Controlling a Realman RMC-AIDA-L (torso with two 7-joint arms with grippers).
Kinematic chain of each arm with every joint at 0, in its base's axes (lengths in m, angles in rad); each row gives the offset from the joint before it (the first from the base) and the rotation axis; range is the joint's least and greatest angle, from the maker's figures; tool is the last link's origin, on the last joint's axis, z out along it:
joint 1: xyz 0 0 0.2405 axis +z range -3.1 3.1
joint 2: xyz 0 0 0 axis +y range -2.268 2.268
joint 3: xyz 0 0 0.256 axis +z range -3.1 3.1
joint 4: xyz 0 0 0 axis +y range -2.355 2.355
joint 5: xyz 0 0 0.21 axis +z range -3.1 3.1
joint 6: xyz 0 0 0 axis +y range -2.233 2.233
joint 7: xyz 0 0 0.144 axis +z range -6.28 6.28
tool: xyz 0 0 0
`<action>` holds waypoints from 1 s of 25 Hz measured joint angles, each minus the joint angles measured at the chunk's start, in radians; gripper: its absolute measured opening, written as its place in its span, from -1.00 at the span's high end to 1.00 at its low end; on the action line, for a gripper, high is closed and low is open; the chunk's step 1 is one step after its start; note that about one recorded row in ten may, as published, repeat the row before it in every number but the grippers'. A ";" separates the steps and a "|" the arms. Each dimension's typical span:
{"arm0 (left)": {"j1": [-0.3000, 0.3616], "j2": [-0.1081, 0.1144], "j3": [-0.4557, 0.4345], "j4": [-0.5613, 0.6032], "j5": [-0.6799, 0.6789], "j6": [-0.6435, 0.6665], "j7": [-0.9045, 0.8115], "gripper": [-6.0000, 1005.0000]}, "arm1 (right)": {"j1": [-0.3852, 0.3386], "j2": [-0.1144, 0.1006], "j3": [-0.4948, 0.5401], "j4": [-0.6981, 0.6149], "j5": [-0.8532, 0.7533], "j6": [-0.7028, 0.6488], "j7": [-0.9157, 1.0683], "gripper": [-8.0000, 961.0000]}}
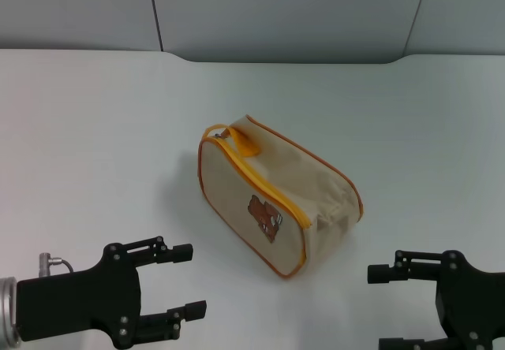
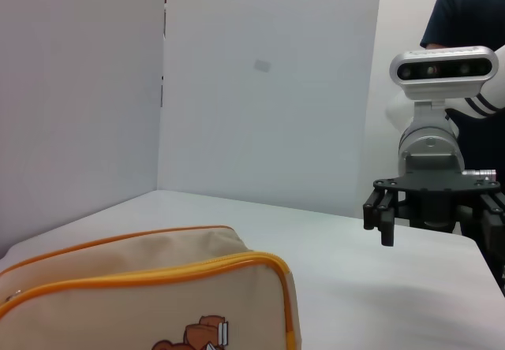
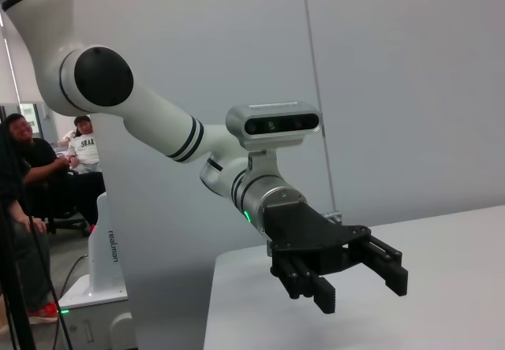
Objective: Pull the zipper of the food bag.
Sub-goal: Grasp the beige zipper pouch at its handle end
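Nearest the robot, the left gripper (image 1: pixel 185 281) hangs over the table (image 1: pixel 95 129), short of the bag (image 1: pixel 278 192) and off to its left, fingers (image 1: pixel 175 251) spread and holding nothing. The right gripper (image 1: pixel 377 309) sits level with it on the bag's other side, also near the bag but clear of it, fingers (image 1: pixel 383 273) apart and empty.

Between and just beyond them the bag lies on the table, skewed, one end nearer the right gripper and the other end turned away toward the back wall. It is beige with orange piping, and the bear patch (image 1: pixel 265 217) faces the left gripper. The zipper (image 1: pixel 260 184) runs as a yellow band along the upper edge above the bear and looks closed, so nothing inside can be seen. I can make out its pull tab by the handle.

At the bag's far end the yellow handle (image 1: pixel 241 143) loops over the corner. Beyond that stands a grey wall (image 1: pixel 276 11).
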 joint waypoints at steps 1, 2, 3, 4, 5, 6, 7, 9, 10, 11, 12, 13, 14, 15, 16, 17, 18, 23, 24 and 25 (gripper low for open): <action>0.001 0.000 0.000 0.000 0.000 0.000 0.000 -0.45 | 0.000 0.002 -0.001 0.000 0.000 0.000 0.000 -0.65; 0.002 0.000 0.000 0.000 0.000 0.000 0.001 -0.45 | 0.000 0.003 -0.001 0.000 0.000 0.000 0.001 -0.65; 0.003 0.000 0.000 0.000 0.000 0.000 0.001 -0.45 | 0.000 0.005 -0.002 0.000 0.000 0.000 0.001 -0.65; 0.004 -0.001 0.000 -0.001 0.000 0.000 0.002 -0.45 | 0.000 0.007 -0.002 -0.001 -0.001 0.001 0.002 -0.65; 0.005 -0.001 0.000 -0.001 0.000 0.000 0.002 -0.45 | 0.000 0.007 -0.002 -0.001 -0.001 0.001 0.003 -0.65; 0.006 -0.001 0.000 -0.001 0.000 0.000 0.003 -0.45 | 0.000 0.007 -0.002 -0.001 -0.001 0.001 0.003 -0.65; 0.006 -0.002 0.000 -0.002 0.000 0.000 0.004 -0.45 | 0.000 0.007 -0.002 -0.001 -0.001 0.001 0.003 -0.65; 0.007 -0.002 -0.002 -0.004 0.000 0.000 0.005 -0.45 | 0.000 0.007 -0.001 -0.001 -0.001 0.002 0.004 -0.65; 0.007 -0.002 -0.004 -0.005 0.000 0.000 0.005 -0.45 | 0.001 0.007 0.000 -0.002 -0.001 0.003 0.004 -0.65; 0.007 -0.002 -0.006 -0.006 0.000 0.002 0.005 -0.45 | 0.001 0.007 0.000 -0.002 -0.001 0.003 0.004 -0.65; 0.007 -0.002 -0.006 -0.006 0.000 0.002 0.005 -0.45 | 0.001 0.007 0.002 -0.002 -0.001 0.003 0.004 -0.65; 0.007 -0.002 -0.006 -0.006 -0.001 0.002 0.006 -0.45 | 0.001 0.007 0.003 -0.002 -0.001 0.005 0.004 -0.65; 0.008 -0.003 -0.018 -0.008 -0.006 -0.002 0.021 -0.45 | 0.001 0.009 0.027 -0.003 0.007 0.016 0.004 -0.65; 0.008 -0.003 -0.018 -0.008 -0.006 -0.002 0.021 -0.45 | 0.001 0.009 0.027 -0.003 0.007 0.016 0.004 -0.65; 0.008 -0.004 -0.035 -0.014 -0.009 -0.006 0.034 -0.45 | 0.000 0.012 0.053 -0.002 0.011 0.028 0.004 -0.65; 0.008 -0.005 -0.057 -0.022 -0.011 -0.011 0.049 -0.45 | -0.001 0.016 0.086 -0.002 0.015 0.042 0.004 -0.65; 0.008 -0.005 -0.085 -0.032 -0.012 -0.014 0.062 -0.45 | -0.003 0.020 0.114 0.000 0.016 0.057 0.005 -0.65; -0.006 -0.005 -0.151 -0.055 -0.017 -0.049 0.082 -0.45 | -0.020 0.032 0.152 0.003 0.017 0.093 -0.002 -0.65; -0.024 -0.004 -0.151 -0.056 -0.019 -0.076 0.093 -0.45 | -0.024 0.035 0.149 -0.001 0.016 0.084 -0.002 -0.65; -0.024 -0.004 -0.151 -0.056 -0.019 -0.076 0.093 -0.45 | -0.024 0.035 0.149 -0.002 0.015 0.079 -0.002 -0.65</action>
